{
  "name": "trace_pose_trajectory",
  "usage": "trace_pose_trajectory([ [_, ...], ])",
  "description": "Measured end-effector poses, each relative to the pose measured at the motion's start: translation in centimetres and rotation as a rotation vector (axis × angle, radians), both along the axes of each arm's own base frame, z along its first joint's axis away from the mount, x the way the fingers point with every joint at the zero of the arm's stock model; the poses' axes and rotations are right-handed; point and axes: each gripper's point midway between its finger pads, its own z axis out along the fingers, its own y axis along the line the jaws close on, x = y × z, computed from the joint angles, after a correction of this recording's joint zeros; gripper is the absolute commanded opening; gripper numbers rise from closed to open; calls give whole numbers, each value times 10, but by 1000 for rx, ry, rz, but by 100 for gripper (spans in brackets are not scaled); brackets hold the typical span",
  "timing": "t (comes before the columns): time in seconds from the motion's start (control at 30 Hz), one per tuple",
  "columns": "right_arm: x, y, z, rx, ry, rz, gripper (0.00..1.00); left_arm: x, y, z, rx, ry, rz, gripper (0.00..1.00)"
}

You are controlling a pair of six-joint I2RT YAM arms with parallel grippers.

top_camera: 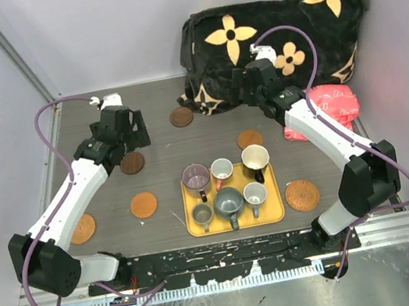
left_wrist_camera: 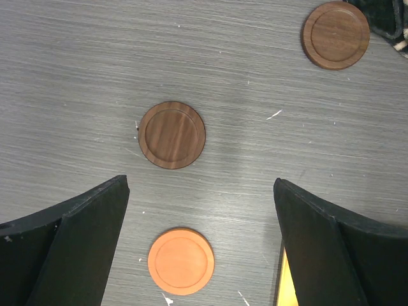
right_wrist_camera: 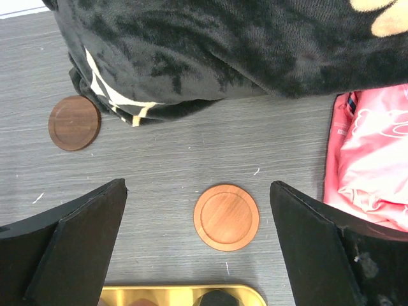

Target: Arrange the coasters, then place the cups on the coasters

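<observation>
The left gripper (left_wrist_camera: 199, 191), jaws wide and empty, hovers over a dark coaster (left_wrist_camera: 172, 135) at ten o'clock from the yellow tray (top_camera: 277, 213), which holds all six cups (top_camera: 229, 200). The right gripper (right_wrist_camera: 197, 186), equally agape and empty, overlooks an orange-brown coaster (right_wrist_camera: 226, 217) at one o'clock. Arranging appears unstarted.

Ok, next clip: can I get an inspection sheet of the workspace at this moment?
Surface: grey wood-grain table, a few white flecks.
Job's things: two dark brown coasters, three orange-brown coasters and one wicker coaster lie scattered, none under a cup; six cups stand on the yellow tray.
Clutter: black flowered blanket at the far side, pink bag beside it.
Grippers: left gripper and right gripper open, empty, above the table.
Cables: a purple cable loops off each arm.
Surroundings: pale walls, metal frame.
</observation>
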Motion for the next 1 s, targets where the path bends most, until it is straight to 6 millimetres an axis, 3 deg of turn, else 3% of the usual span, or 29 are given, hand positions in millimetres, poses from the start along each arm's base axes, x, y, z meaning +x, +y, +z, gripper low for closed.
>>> trace_pose_trajectory([
  [0.4,-4,5,6,21,-26,38,100,0,0,1,-5,-10,-1,98],
  [0.8,-9,12,-7,27,-2,89,100,-8,-3,3,-33,-25,-30,98],
  [1.0,-23,14,-12,40,8,129,100,-14,-5,-3,-32,17,-51,99],
])
